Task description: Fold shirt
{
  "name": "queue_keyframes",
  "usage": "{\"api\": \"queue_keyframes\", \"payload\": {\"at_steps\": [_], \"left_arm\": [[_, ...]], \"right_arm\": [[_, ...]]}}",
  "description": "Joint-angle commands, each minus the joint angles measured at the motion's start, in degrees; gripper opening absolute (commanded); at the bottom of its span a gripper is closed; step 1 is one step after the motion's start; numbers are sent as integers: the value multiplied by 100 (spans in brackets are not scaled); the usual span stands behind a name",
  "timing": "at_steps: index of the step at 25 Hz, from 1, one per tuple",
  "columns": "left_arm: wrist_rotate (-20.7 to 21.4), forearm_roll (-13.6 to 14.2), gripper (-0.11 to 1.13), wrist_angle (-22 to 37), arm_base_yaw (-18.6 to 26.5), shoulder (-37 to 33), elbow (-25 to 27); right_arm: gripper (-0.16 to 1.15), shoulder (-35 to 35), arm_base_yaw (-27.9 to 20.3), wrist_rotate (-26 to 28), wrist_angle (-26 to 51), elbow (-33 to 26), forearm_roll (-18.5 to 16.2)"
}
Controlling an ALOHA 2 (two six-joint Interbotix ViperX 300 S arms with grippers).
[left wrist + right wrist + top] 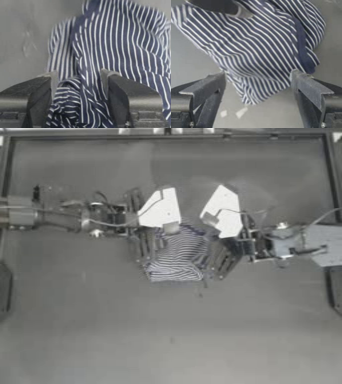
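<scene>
The navy-and-white striped shirt [177,253] is bunched into a narrow crumpled heap at the table's middle. My left gripper [170,228] stands over the heap's left end. In the left wrist view the shirt [127,45] lies loose between its spread jaws, so my left gripper [78,80] is open. My right gripper [217,225] is just to the right of the heap. In its wrist view my right gripper [258,77] is open, with a pointed corner of the shirt [258,45] lying loose between the spread jaws. Collar and label are hidden.
Dark table surface [100,328] surrounds the heap on all sides, with a raised rim [167,135] along the far edge. The left arm [67,217] and the right arm [314,243] lie across the table's middle band.
</scene>
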Motion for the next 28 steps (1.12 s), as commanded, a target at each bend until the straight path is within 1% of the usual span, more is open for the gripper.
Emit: {"api": "queue_keyframes", "payload": {"at_steps": [1, 10, 19, 23, 28], "left_arm": [[0, 0, 88, -35, 18, -149, 9], [9, 9, 88, -88, 53, 26, 132], [0, 9, 88, -255, 88, 237, 246], [0, 0, 88, -352, 79, 281, 299], [-53, 0, 88, -510, 26, 264, 396]], "right_arm": [[101, 79, 9, -9, -9, -211, -79], [101, 580, -9, -9, 185, -439, -237], [101, 932, -9, -9, 281, -448, -211], [101, 967, 35, -9, 281, -439, -202], [101, 967, 149, -9, 299, -396, -97]]}}
